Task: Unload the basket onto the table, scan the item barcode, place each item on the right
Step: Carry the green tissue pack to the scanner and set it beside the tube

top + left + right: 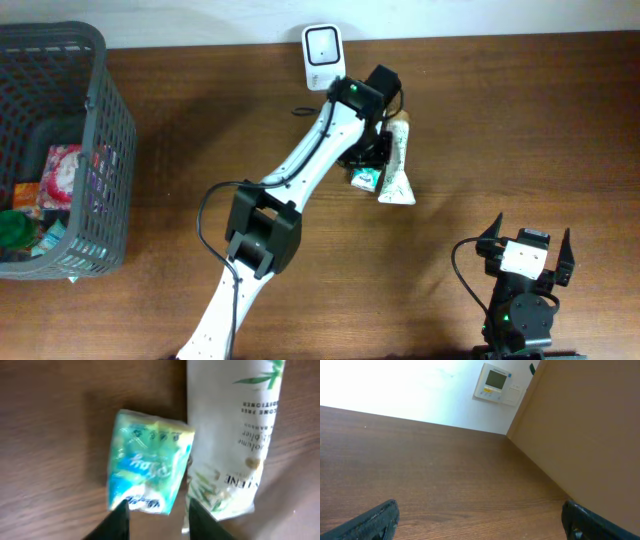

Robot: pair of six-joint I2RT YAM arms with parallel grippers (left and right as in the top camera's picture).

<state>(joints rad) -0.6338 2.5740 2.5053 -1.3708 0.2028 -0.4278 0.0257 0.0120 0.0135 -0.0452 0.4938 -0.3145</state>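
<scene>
A small green and blue packet [147, 467] lies flat on the wooden table, touching a white tube with a bamboo print [235, 435] on its right. My left gripper [157, 505] hangs just above the packet's near edge, its jaws apart with bare table between the fingertips, gripping nothing. From overhead, the left gripper [368, 160] sits over the packet [365, 178] and beside the tube [398, 160], just in front of the white scanner [322, 57] at the table's far edge. My right gripper [530, 235] rests wide open near the front right; the right gripper [479, 510] holds nothing. No barcode is visible.
A grey plastic basket [110, 130] holding several packaged items stands at the left edge of the table. A wall unit [492, 382] shows in the right wrist view beyond the table's far edge.
</scene>
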